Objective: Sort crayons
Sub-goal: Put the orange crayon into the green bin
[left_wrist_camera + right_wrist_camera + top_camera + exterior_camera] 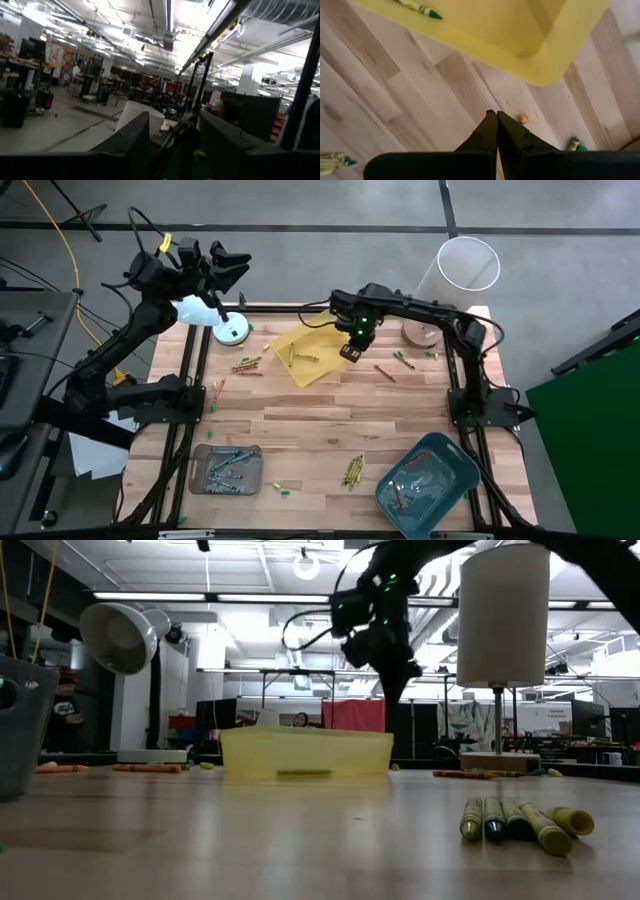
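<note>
Hovering right gripper, fingers pinched together

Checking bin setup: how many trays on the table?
3. Yellow tray at the far middle, by the right pincer; grey tray at the near left edge; teal tray at the near right corner. No others visible.

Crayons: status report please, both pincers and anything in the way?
Right pincer shut, empty, above bare wood by yellow tray. Left pincer open, raised off the table's far-left corner. Crayons still scattered. Nothing blocking.
</note>
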`<action>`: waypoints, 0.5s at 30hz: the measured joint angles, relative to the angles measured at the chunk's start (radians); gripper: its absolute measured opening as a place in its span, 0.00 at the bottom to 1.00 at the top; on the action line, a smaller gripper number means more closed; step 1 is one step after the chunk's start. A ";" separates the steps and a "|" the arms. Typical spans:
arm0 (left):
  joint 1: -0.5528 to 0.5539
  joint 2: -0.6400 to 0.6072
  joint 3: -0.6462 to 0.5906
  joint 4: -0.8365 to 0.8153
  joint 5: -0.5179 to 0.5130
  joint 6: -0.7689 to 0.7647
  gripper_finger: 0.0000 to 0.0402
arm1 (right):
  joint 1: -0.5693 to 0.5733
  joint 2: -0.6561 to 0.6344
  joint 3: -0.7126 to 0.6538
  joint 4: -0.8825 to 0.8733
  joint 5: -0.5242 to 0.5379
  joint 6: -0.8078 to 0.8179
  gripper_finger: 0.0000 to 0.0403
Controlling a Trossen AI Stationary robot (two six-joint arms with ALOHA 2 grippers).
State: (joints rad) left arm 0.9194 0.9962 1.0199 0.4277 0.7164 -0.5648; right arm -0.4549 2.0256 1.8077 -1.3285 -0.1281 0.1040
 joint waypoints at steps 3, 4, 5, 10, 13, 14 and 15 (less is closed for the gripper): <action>0.015 0.000 0.000 -0.016 0.046 -0.007 0.40 | -0.002 -0.119 -0.126 0.093 0.000 0.011 0.00; 0.018 0.000 0.000 -0.028 0.064 -0.006 0.40 | -0.008 -0.173 -0.182 0.131 -0.002 0.017 0.00; 0.018 0.000 0.000 -0.046 0.072 0.002 0.40 | -0.015 -0.231 -0.245 0.174 -0.004 0.023 0.00; 0.000 0.000 0.000 -0.246 0.087 0.131 0.40 | -0.048 -0.545 -0.560 0.423 -0.066 0.125 0.00; -0.049 0.000 0.000 -0.455 0.086 0.257 0.40 | -0.040 -0.706 -0.714 0.601 -0.128 0.226 0.00; -0.073 0.000 0.000 -0.544 0.085 0.308 0.40 | -0.033 -0.750 -0.761 0.672 -0.136 0.260 0.00; -0.097 -0.001 0.000 -0.641 0.078 0.359 0.40 | -0.026 -0.789 -0.803 0.742 -0.136 0.295 0.00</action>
State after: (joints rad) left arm 0.8224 0.9957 1.0199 -0.2137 0.7945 -0.2061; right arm -0.4808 1.2363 1.0048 -0.5865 -0.2646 0.3987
